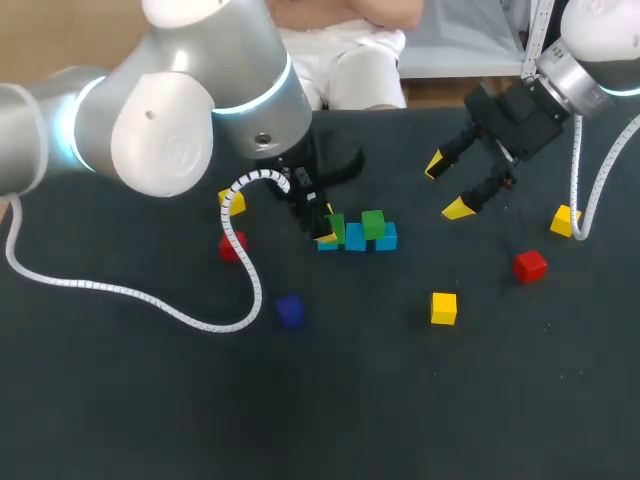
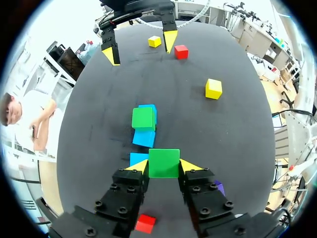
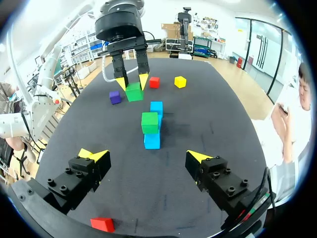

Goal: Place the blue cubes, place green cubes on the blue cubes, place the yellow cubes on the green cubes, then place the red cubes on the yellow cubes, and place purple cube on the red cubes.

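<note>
Black tabletop (image 1: 400,400), head view: the left hand (image 1: 322,226) grips the held green cube (image 1: 335,228) at the left end of a row of three blue cubes (image 1: 355,239). A second green cube (image 1: 373,224) sits across the row's middle and right cubes. The right hand (image 1: 452,187) hangs well apart from the row, fingers spread wide, holding nothing. Loose yellow cubes (image 1: 444,308), red cubes (image 1: 530,265) and one purple cube (image 1: 290,310) lie scattered around the row.

Left wrist view: both yellow tips of the left hand (image 2: 163,166) press the held green cube (image 2: 164,163) from two sides, over the nearest blue cube (image 2: 138,158). Whether those two cubes touch cannot be settled from this angle. The second green cube (image 2: 143,118) tops the farthest two of the blue cubes (image 2: 144,137).

Right wrist view: the right hand (image 3: 146,156) is fully open and empty. The second green cube (image 3: 149,122) stands ahead of it on two of the blue cubes (image 3: 152,140). Beyond, the left hand (image 3: 131,81) clamps the held green cube (image 3: 133,92).
</note>
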Tool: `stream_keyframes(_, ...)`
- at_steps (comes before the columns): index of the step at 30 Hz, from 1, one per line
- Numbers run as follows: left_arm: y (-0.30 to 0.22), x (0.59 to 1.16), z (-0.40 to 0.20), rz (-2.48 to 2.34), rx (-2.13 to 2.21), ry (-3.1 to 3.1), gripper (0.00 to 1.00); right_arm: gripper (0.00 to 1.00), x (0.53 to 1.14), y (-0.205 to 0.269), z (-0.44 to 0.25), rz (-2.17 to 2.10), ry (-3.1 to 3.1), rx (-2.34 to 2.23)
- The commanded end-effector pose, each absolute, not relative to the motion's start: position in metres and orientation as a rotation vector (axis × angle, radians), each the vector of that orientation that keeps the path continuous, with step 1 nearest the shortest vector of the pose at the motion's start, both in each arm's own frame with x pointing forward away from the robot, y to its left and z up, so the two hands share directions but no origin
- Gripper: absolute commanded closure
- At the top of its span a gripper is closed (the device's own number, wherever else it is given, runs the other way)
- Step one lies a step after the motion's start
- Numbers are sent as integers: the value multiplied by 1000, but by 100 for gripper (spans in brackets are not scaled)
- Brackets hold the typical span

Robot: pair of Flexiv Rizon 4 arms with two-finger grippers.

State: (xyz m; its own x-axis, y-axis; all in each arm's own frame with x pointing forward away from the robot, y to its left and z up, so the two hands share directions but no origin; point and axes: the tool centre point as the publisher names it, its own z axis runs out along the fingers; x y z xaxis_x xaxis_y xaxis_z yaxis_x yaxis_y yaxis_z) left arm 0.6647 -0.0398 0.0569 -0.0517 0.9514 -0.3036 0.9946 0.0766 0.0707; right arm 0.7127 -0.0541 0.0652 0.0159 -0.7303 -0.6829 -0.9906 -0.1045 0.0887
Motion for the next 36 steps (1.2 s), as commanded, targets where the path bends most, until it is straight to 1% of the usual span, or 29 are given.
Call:
stream_keyframes(1, -40, 666, 57, -231, 1959, 2087, 100, 0, 712, -54, 65, 834, 1755, -1881)
stream_keyframes(20, -35, 662, 70, -254, 1926, 2173, 100, 0, 712, -54, 65, 834, 1755, -1881)
stream_keyframes(36, -54, 674, 64, -410, 1949, 2180, 100, 0, 712, -54, 65, 834, 1755, -1881)
